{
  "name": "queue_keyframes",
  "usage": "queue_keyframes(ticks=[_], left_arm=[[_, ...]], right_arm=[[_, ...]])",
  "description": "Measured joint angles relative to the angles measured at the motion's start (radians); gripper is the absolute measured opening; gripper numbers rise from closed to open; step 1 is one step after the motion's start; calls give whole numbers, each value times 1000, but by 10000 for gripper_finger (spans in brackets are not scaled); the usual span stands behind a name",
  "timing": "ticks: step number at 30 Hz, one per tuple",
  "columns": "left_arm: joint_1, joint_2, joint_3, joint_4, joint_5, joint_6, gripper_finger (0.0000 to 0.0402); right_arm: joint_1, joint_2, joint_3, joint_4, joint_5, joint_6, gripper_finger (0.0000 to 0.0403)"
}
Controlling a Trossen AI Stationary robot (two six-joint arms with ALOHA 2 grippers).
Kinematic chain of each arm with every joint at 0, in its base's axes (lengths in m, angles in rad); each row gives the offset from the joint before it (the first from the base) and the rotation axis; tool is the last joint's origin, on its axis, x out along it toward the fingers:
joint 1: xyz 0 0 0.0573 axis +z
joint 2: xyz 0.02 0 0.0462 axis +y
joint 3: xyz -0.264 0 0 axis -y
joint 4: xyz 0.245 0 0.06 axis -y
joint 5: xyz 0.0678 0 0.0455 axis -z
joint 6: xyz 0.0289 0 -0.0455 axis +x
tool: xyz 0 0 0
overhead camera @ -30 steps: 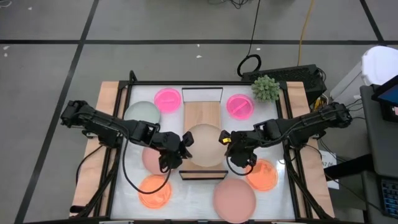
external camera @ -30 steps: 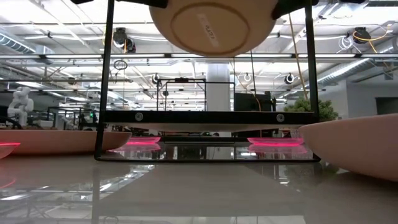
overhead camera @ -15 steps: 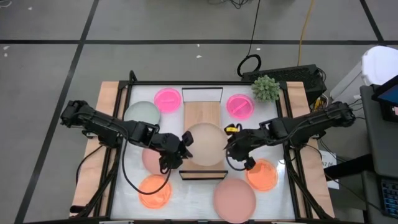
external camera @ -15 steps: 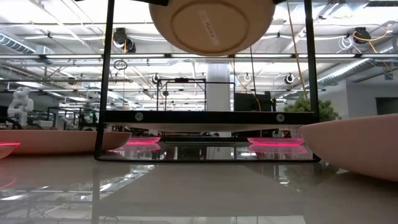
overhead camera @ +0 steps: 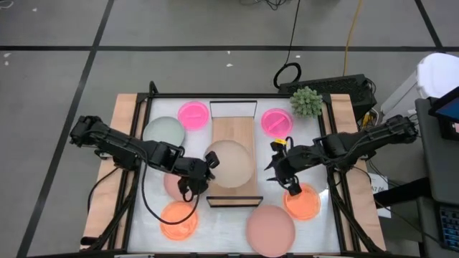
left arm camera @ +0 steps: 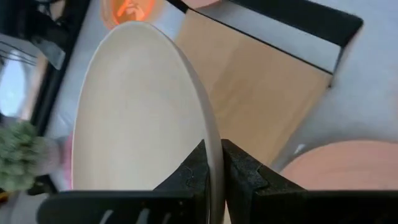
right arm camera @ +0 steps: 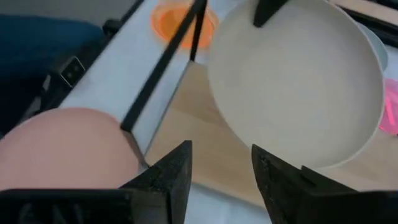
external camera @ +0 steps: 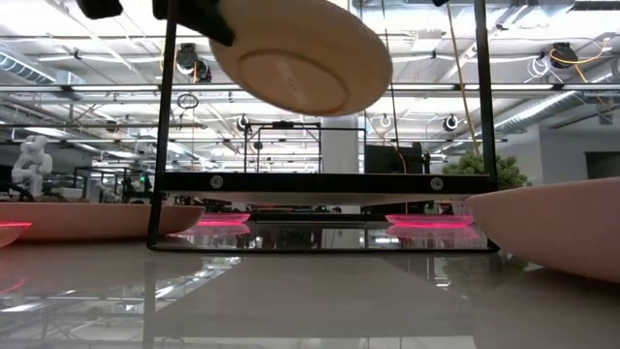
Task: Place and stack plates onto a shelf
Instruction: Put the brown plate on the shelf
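Far left on the surface [overhead camera: 147, 215], the pale grey-green plate [overhead camera: 164, 131] is seen lying flat, with a translucent orange plate [overhead camera: 178, 220] nearer the front edge and a dusty-pink plate [overhead camera: 172, 188] partly hidden under the arm between them. Next comes the left claw [overhead camera: 206, 166], pinched tight on the rim of the beige plate [overhead camera: 229, 164]; in its wrist view the two dark fingers [left arm camera: 200, 171] are clamped on either side of that thin edge, and nothing else is carrying it. The plate is held above the shelf [overhead camera: 234, 129], tilted, its far side hanging lower in the low view, which is judged to follow from a grip at one edge only. Behind it a hot-pink plate [overhead camera: 193, 113] is parked beside the shelf's back end, a second hot-pink plate [overhead camera: 277, 122] on the other side. Moving right, the right claw [overhead camera: 275, 166] is seen spread wide and empty, just off the beige plate's rim, so the load looks handed over to the left side. Beneath and beyond it, another orange plate [overhead camera: 302, 202] and the large dusty-pink plate [overhead camera: 270, 230] wait their turn. The beige plate is not yet set down; levelling it over the board is judged the next need.
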Motion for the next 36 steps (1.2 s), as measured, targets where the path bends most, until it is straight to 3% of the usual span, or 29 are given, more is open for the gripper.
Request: queue_keyframes(ticks=[9,15,25,36], left_arm=[[-43,-1,-130,128,26,-56,30],[-72,-1,-246,327,23,32,31],[-73,0,-400,576,28,115,31],[-72,0,-444,674,94,70,31]], right_arm=[[46,-123,-243,276,4,52,146],[46,-190,-361,391,9,64,146],[46,-210,-409,424,83,61,146],[46,-210,-411,441,83,57,146]])
